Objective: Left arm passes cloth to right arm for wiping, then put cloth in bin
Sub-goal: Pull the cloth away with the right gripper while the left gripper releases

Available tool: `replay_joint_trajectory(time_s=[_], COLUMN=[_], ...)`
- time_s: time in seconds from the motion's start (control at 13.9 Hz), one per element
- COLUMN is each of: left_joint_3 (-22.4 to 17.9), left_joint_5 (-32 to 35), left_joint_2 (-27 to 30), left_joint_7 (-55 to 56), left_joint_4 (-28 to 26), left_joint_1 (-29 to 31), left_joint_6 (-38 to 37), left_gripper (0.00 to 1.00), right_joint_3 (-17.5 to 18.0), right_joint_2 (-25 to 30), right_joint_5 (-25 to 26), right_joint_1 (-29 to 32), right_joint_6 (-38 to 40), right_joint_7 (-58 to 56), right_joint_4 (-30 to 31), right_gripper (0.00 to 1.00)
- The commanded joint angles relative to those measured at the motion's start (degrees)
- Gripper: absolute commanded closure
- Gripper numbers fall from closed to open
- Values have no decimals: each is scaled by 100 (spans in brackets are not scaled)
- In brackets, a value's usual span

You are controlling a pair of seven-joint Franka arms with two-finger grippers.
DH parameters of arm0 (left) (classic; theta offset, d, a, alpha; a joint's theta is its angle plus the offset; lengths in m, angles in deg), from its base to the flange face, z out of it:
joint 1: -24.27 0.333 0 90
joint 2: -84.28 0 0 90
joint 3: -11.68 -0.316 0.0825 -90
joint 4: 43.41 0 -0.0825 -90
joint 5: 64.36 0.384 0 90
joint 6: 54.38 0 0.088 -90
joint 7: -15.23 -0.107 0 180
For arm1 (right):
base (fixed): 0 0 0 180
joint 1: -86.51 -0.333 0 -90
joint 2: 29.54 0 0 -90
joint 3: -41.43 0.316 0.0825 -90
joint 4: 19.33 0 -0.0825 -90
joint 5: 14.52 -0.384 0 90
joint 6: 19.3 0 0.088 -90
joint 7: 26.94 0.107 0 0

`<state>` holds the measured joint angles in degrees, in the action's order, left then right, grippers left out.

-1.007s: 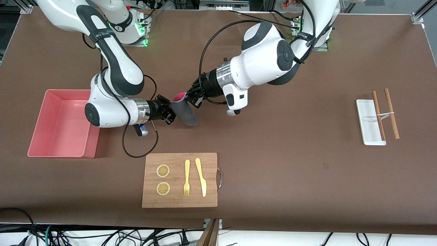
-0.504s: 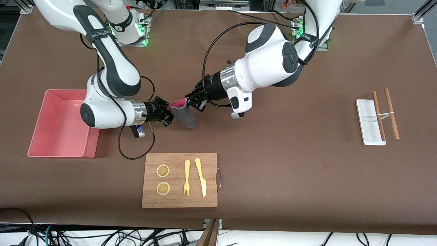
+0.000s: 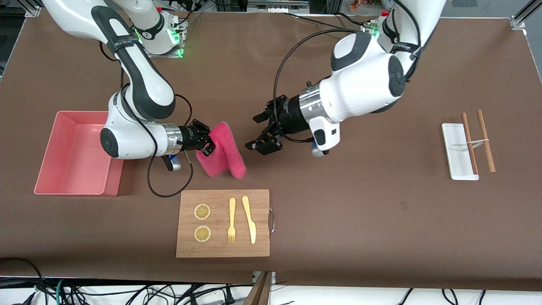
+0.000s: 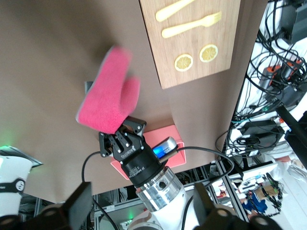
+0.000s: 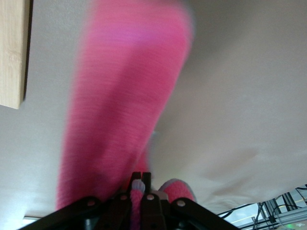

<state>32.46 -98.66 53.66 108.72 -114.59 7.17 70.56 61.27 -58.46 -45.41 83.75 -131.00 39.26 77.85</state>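
The cloth (image 3: 222,150) hangs with its magenta-pink face showing, just above the table between the bin and the left gripper. My right gripper (image 3: 208,142) is shut on the cloth's edge; in the right wrist view its fingers (image 5: 142,186) pinch the cloth (image 5: 124,96). My left gripper (image 3: 257,132) is open and empty, apart from the cloth, toward the left arm's end of the table. The left wrist view shows the cloth (image 4: 110,93) held by the right gripper (image 4: 122,141). The salmon-pink bin (image 3: 51,169) sits empty at the right arm's end of the table.
A wooden board (image 3: 222,250) with two lemon slices, a yellow fork and a yellow knife lies nearer to the front camera than the cloth. A white tray (image 3: 455,148) with two brown sticks lies toward the left arm's end.
My left gripper has opened, let go of the cloth and drawn back toward its own end. The cloth has swung open in the right gripper, pink face now showing.
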Motion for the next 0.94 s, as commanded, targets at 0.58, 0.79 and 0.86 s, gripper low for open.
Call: replay_joint_trajectory(time_s=[0.58,0.79,0.86], left_joint_3=[4,-4,-4], left_joint_5=[2091,2654,2795], left_joint_2=[469,601,679], left_joint_7=[-2692,-3835,-4204], left_joint_4=[-19,-36,-45], left_joint_1=[531,742,830], left_joint_6=[-2789,-3510,-3712], left_gripper=[0,0,0], right_joint_3=[117,29,-171], right_joint_2=[-508,-641,-658], right_joint_5=[636,1022,1110], right_joint_1=[-646,-559,-515], right_joint_6=[157,157,157], right_joint_7=[-142,-745,-1183], right_joint_4=[90,177,213], right_gripper=[100,100,100])
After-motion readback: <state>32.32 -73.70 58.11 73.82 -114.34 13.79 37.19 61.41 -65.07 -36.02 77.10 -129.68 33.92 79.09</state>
